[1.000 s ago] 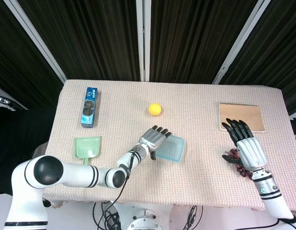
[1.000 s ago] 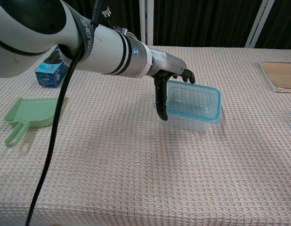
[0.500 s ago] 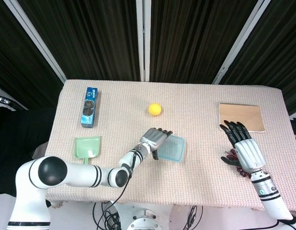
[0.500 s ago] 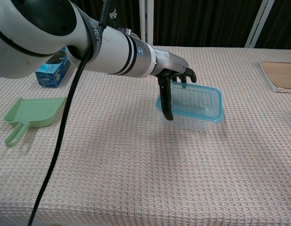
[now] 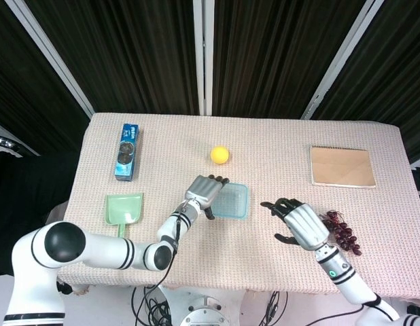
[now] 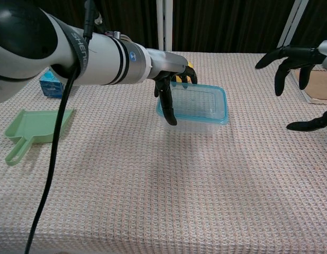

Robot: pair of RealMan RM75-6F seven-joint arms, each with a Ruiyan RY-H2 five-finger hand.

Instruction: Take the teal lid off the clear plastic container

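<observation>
The clear plastic container [image 5: 232, 202] [image 6: 198, 112] with its teal-rimmed lid [image 6: 195, 102] on top stands near the table's middle. My left hand [image 5: 204, 193] [image 6: 171, 79] grips the container's left end, thumb down the near side and fingers over the lid's far edge. My right hand [image 5: 300, 224] [image 6: 303, 69] hovers to the right of the container, fingers spread and curved toward it, holding nothing and well apart from it.
A yellow ball [image 5: 219, 155] lies behind the container. A green dustpan [image 5: 124, 208] and a blue box [image 5: 128, 151] sit at the left. A brown board [image 5: 342, 166] lies at the back right, with dark grapes [image 5: 340, 231] next to my right hand.
My left hand has drawn the container leftward and turned it. My right hand has swung in from the table's right edge toward the container, fingers now pointing left.
</observation>
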